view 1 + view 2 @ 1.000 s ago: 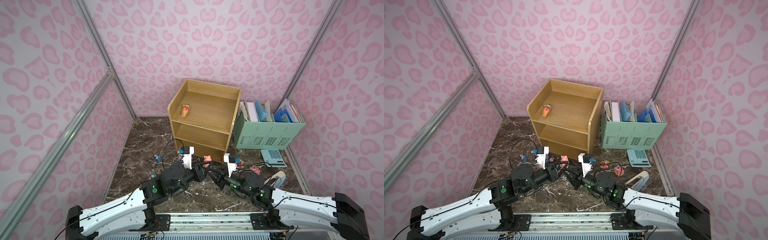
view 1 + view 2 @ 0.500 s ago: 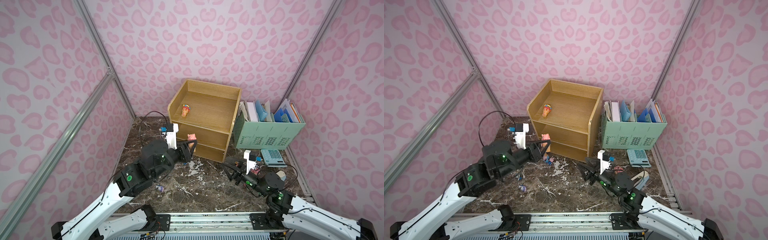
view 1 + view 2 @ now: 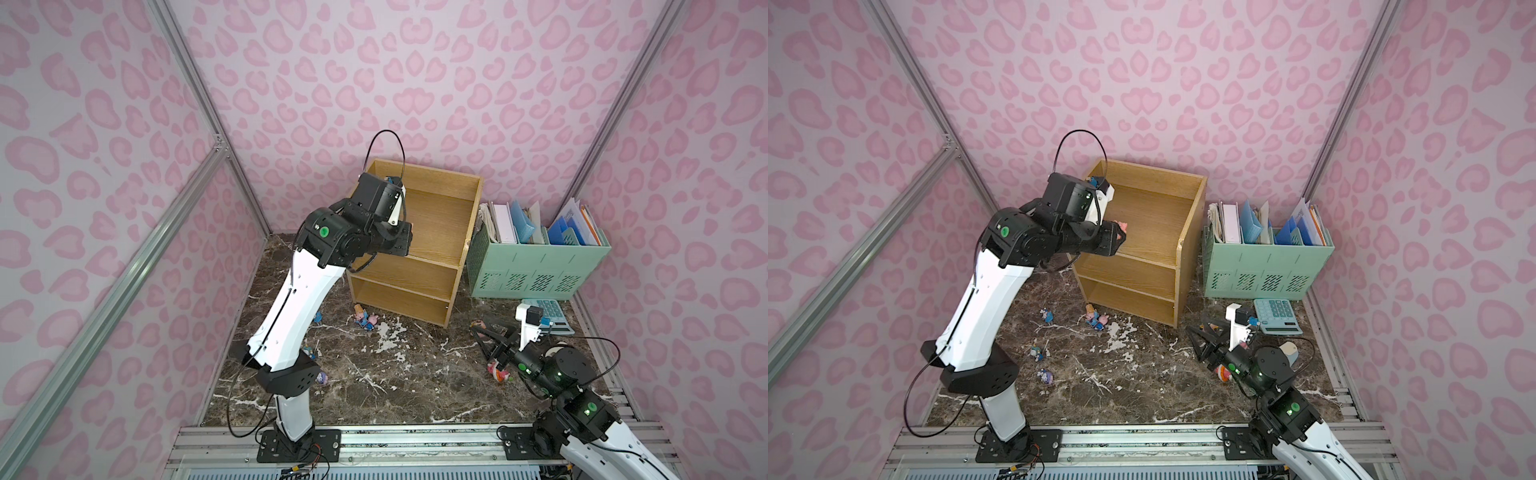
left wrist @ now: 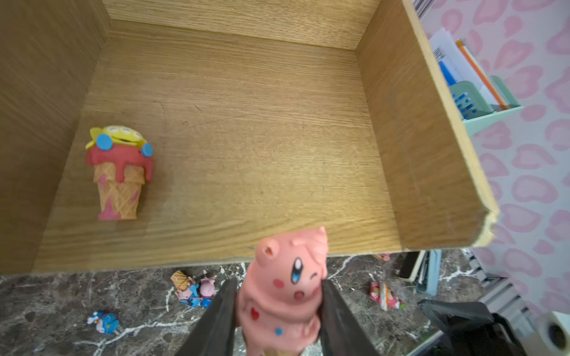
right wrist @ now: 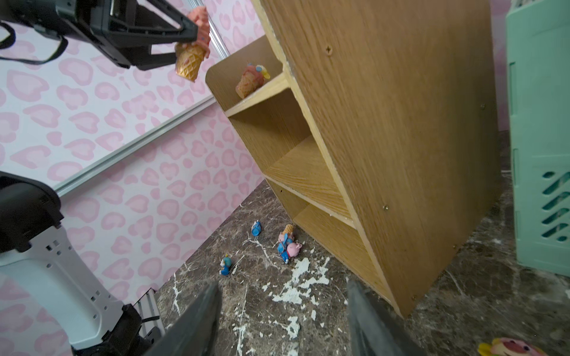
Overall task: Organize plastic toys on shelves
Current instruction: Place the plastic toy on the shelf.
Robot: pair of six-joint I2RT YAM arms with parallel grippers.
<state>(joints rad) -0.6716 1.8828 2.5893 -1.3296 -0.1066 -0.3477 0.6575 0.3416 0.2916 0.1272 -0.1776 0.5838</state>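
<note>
While left hand (image 4: 277, 282) clamps pink cone toy (image 4: 287, 299) (base cut off), right hand (image 5: 283, 285) gapes

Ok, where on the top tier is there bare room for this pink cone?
The top tier is bare from the alien-topped cone across to the side wall nearest the file organizer. Only that cone's side is taken.

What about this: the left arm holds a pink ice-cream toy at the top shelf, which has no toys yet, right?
Not quite: the top shelf already has one cone toy on it, as the left wrist view shows. The left end effector does hold the pink ice-cream toy there.
</note>
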